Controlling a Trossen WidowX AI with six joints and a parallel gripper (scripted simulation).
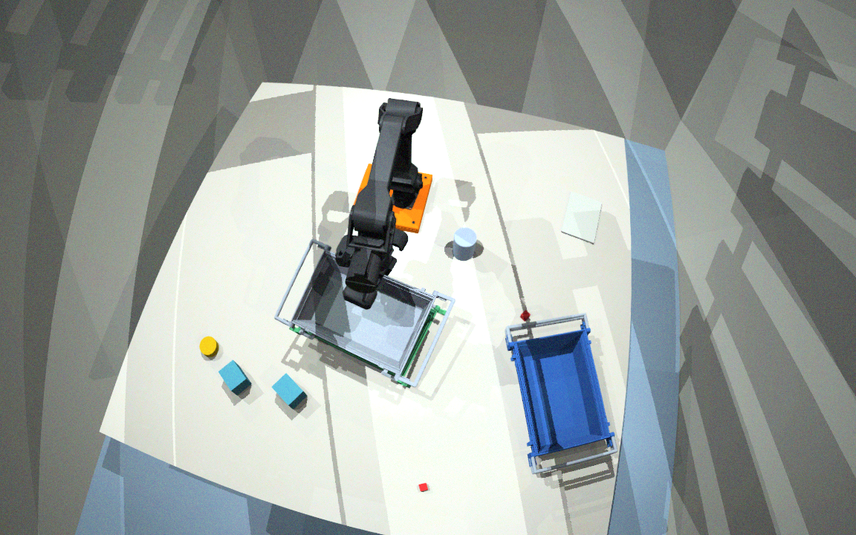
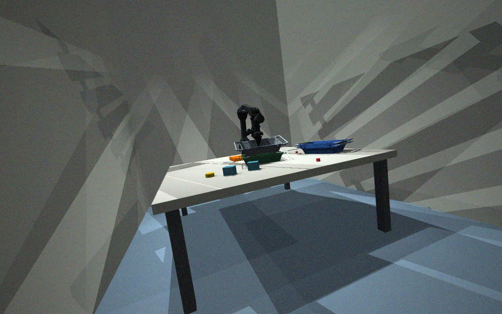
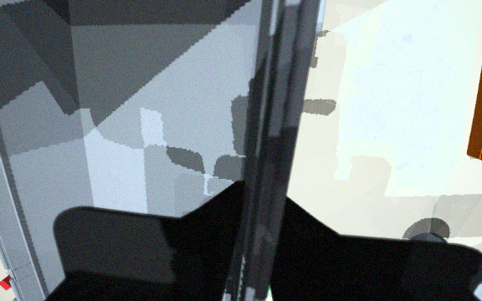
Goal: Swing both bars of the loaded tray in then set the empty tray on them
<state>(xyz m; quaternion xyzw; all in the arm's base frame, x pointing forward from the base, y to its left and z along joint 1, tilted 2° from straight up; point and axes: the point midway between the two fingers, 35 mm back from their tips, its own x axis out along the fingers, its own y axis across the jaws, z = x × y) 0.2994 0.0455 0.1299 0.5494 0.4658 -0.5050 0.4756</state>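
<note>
The grey empty tray (image 1: 351, 332) (image 2: 266, 148) (image 3: 115, 180) is over the green tray (image 2: 264, 157), roughly level and lined up with it. My gripper (image 2: 258, 141) (image 3: 253, 190) is shut on the grey tray's long wall, on the arm's side. Its wire bars stick out at both ends, one at the left (image 1: 295, 279) and one at the right (image 1: 434, 342). The green tray stands on the table. Its load and its own bars are hidden under the grey tray, so I cannot tell whether the grey tray rests on them.
A blue tray (image 2: 319, 147) stands at the right. Two teal blocks (image 1: 235, 377) (image 1: 288, 391) and a yellow disc (image 1: 208, 345) lie front left. A grey cylinder (image 1: 464, 243) stands by the orange base (image 1: 411, 221). Red cubes (image 1: 524, 315) (image 1: 423, 487) and a pale plate (image 1: 582, 217) also lie there.
</note>
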